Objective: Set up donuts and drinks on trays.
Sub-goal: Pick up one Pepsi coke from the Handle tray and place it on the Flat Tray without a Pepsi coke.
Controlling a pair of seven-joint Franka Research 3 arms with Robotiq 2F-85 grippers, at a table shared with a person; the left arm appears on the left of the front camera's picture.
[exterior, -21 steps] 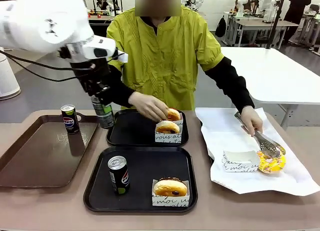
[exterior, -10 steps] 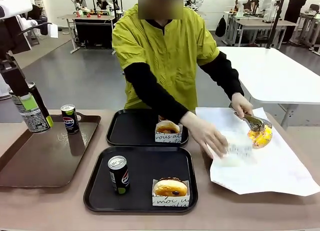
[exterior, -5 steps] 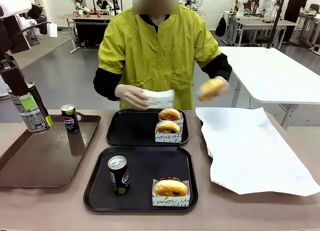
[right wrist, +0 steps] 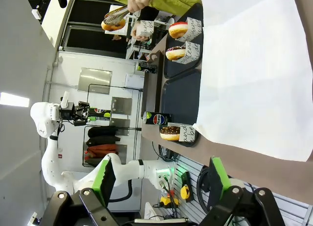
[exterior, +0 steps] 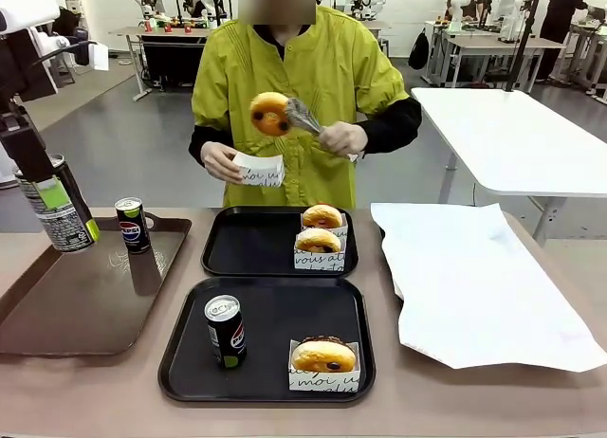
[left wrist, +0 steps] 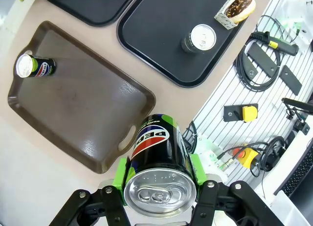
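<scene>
A grey floor [exterior: 142,154] is seen beyond the brown table [exterior: 95,391]. A white table [exterior: 512,135] is placed at right, with desks [exterior: 484,45] farther back.

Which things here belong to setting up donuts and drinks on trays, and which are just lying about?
Job: near black tray, far black tray, brown tray, four donuts, two standing cans, gripped can, tongs, paper holder.
Lying about: white paper sheet, yellow box.
</scene>
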